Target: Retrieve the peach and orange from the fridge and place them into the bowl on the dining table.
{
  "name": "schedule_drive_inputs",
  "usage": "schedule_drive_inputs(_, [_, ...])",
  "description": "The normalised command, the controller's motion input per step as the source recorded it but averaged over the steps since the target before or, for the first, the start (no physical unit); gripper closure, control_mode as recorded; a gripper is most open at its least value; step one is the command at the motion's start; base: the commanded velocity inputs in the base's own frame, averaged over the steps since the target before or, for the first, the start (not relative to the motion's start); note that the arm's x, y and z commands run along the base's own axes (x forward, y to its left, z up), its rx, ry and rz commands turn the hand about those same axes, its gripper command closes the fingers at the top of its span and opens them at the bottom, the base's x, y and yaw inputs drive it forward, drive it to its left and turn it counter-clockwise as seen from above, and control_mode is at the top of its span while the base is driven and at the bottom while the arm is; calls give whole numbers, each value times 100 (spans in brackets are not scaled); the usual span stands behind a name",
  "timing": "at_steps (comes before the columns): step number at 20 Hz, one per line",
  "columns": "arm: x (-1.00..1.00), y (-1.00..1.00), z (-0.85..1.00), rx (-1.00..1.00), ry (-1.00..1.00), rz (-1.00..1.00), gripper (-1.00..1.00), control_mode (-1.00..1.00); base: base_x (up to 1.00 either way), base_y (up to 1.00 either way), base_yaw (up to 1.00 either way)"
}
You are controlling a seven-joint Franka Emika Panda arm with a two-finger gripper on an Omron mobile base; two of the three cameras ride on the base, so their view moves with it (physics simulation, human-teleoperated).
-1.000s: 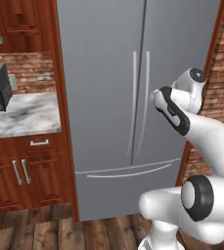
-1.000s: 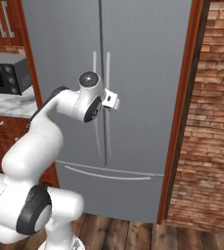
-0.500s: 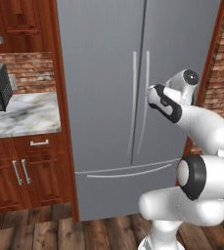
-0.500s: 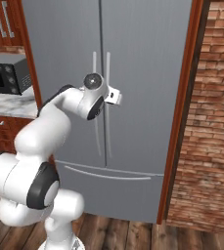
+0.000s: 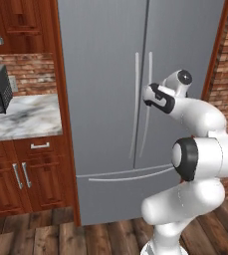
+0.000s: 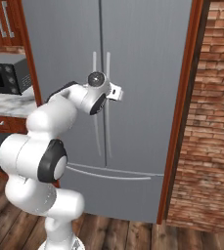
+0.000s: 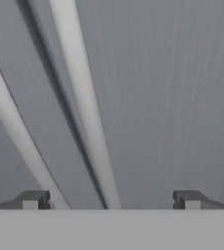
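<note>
The gripper stands at full spread with nothing between its two finger tips, and it points straight at the front of the fridge, close to the grey door. In the hand view two pale curved handles run past: one handle crosses just inside the left tip, the other handle lies further in, near the middle, with the dark seam of the doors between them. The jaws touch neither.

The fridge has two upper doors, both shut, two long vertical handles either side of the middle seam, and one wide drawer below with one curved pull.

From the left base view the arm rises from the lower right, bends through a dark elbow joint, and reaches forward and to the left, its wrist level with the middle of the handles. In the right base view the hand sits in front of the right-hand handle, at the height of the handles' upper part.

One dark microwave rests on a marble counter left of the fridge, over wood cabinets. A brick wall stands to the right.
</note>
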Motion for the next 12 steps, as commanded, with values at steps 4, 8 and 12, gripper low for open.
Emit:
schedule_drive_inputs(4, [50, 0, 0, 0, 0, 1, -100, -100, 0, 0, 0])
schedule_drive_inputs(8, [46, -6, 0, 0, 0, 2, -100, -100, 0, 0, 0])
schedule_drive_inputs(12, [45, -8, 0, 0, 0, 4, -100, -100, 0, 0, 0])
